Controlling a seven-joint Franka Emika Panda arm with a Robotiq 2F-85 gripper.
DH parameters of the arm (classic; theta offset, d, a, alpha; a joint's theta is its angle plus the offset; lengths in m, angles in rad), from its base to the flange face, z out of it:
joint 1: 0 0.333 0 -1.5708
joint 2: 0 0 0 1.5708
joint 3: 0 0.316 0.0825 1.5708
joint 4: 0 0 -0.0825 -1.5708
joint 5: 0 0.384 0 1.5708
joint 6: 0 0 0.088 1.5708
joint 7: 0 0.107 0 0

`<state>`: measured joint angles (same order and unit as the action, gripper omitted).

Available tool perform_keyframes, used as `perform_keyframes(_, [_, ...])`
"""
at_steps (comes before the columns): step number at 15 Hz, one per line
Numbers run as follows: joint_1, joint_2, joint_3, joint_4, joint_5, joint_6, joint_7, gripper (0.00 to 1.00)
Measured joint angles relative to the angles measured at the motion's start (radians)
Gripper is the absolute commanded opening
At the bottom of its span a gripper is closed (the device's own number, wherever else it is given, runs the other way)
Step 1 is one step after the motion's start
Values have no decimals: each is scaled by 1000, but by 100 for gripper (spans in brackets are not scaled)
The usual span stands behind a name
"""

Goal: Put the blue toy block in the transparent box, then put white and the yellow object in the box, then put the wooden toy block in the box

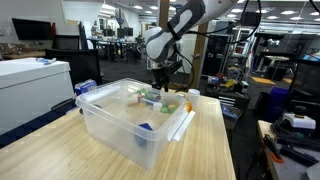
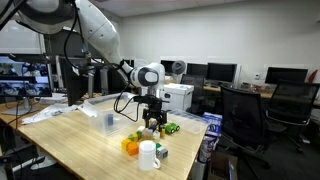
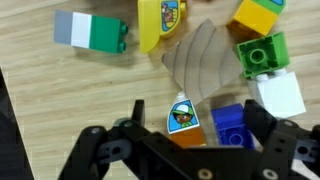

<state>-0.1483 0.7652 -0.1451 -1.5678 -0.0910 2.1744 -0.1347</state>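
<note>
Several toy bricks [image 2: 170,128] beneath spread jaws, nothing pinched.
Hovering over them on the worktop [image 1: 210,150], at 1 o'clock from the transparent box [image 1: 105,125]; blue toy block [image 1: 146,127] inside, toward the 5 o'clock corner. Seen from the wrist: yellow brick [image 3: 258,15] at 1 o'clock, green brick [image 3: 262,52] at 2, white brick [image 3: 280,95] at 3.

Yellow block [image 3: 262,12] cut by wrist view's top edge, blue brick [image 3: 228,122] partly hidden behind tool [image 3: 193,115]
</note>
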Motion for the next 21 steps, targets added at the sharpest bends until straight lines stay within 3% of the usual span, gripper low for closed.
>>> perform_keyframes(4, [-25, 24, 0, 7, 0, 0, -18, 100])
perform_keyframes(5, [-27, 37, 1, 11, 0, 0, -18, 75])
perform_keyframes(6, [-27, 62, 2, 20, 0, 0, -19, 71])
perform_keyframes(15, [-16, 107, 26, 95, -18, -20, -32, 9])
perform_keyframes(21, [11, 107, 29, 99, -38, -18, -31, 8])
